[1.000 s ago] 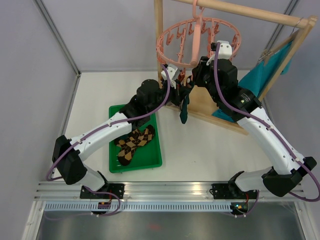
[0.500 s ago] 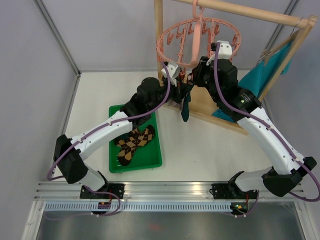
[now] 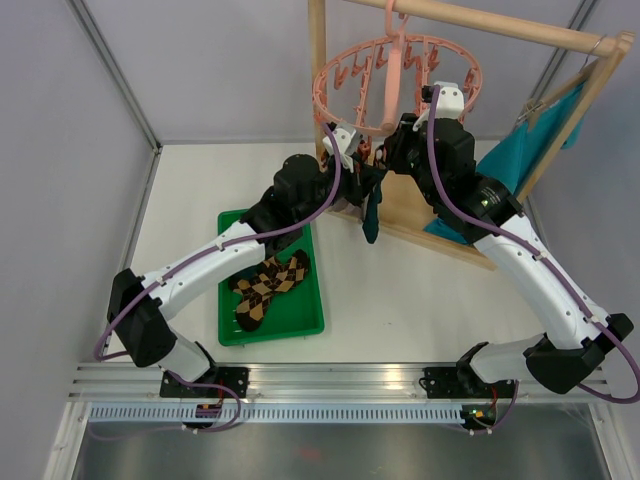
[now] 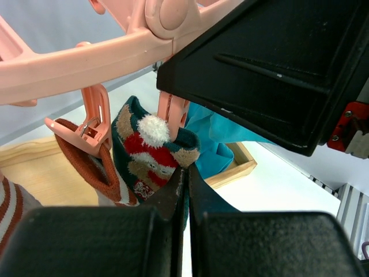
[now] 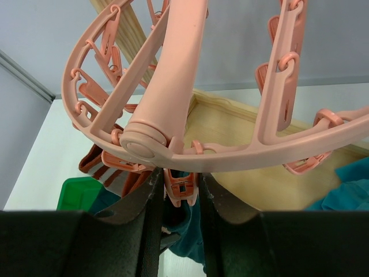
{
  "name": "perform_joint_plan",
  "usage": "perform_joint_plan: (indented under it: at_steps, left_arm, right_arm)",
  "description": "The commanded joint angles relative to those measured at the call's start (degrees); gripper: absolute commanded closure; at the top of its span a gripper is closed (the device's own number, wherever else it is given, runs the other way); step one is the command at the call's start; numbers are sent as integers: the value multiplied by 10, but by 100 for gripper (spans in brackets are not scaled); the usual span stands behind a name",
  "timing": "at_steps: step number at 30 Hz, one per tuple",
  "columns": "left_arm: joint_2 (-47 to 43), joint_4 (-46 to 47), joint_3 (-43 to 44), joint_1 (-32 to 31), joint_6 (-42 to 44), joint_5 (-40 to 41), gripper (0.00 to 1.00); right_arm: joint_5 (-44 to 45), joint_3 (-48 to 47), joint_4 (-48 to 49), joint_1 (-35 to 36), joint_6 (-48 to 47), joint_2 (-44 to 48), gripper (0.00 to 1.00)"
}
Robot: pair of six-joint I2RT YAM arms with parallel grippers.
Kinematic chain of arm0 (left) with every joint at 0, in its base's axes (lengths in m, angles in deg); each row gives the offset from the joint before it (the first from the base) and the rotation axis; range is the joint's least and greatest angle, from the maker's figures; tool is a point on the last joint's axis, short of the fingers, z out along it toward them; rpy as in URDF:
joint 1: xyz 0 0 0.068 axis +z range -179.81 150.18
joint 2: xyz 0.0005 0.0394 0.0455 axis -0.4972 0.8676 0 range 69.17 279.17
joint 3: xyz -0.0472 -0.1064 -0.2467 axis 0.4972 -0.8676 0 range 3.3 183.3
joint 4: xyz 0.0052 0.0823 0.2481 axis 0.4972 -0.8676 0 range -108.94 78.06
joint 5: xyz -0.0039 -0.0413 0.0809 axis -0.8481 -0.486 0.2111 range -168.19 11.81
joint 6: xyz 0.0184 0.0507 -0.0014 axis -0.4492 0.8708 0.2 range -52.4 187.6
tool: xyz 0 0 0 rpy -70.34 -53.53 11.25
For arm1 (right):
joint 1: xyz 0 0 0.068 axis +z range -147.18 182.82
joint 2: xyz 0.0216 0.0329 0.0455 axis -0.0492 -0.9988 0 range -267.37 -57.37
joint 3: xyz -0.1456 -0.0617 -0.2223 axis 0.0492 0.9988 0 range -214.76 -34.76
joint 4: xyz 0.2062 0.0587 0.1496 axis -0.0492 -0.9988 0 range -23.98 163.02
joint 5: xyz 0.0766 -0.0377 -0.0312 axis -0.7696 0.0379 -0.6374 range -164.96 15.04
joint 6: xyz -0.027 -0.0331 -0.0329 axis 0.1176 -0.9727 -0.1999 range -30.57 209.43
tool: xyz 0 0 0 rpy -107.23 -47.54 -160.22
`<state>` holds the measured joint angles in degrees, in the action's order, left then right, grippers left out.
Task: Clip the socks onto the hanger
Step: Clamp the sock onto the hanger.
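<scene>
The pink hanger (image 3: 330,105) hangs by its hook from the wooden rail. My left gripper (image 3: 362,182) is shut on the cuff of the dark teal sock (image 3: 371,218), which hangs below the ring's near edge. In the left wrist view the left gripper (image 4: 185,173) pinches the sock's red-white motif (image 4: 147,151) just under a clip peg (image 4: 173,109). A rust-brown sock hangs from the neighbouring peg. My right gripper (image 5: 180,179) is shut on that clip peg (image 5: 181,187), with the teal sock (image 5: 193,236) below it. Brown-black argyle socks (image 3: 268,285) lie in the tray.
A green tray (image 3: 228,335) sits on the table at the left. The wooden rail frame (image 3: 318,60) stands at the back, and its base board (image 3: 440,235) lies on the table. A bright teal cloth (image 3: 540,150) hangs on the frame's right side.
My left gripper has lifted the teal sock slightly up and to the right, closer under the hanger ring. The right gripper has stayed at the peg.
</scene>
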<state>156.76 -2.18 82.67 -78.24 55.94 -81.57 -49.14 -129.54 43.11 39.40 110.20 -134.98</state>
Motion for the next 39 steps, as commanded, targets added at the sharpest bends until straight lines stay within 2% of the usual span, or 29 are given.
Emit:
perform_joint_plan:
  at_steps: [1,24,25,26,31,33,37,39]
  left_arm:
    - [-13,38,20,-4,7,4,98]
    - [-22,54,11,-3,3,11,98]
    - [-22,54,11,-3,2,11,98]
    - [-22,54,12,-3,2,12,98]
    - [-19,48,16,-3,2,11,98]
    - [-16,38,23,-4,2,14,98]
    - [-15,32,24,-2,-3,27,98]
    - [-16,26,25,-1,-5,31,98]
  right_arm:
    - [-21,18,-63,11,1,-4,100]
    - [-20,14,-67,12,-4,6,99]
    - [-22,13,-67,11,-5,7,97]
    - [-24,11,-67,11,-5,9,87]
    - [-38,13,-63,11,-5,18,57]
    - [-44,13,-64,11,-6,24,51]
    - [-65,14,-59,12,-6,39,35]
    - [-75,15,-59,11,-5,46,32]
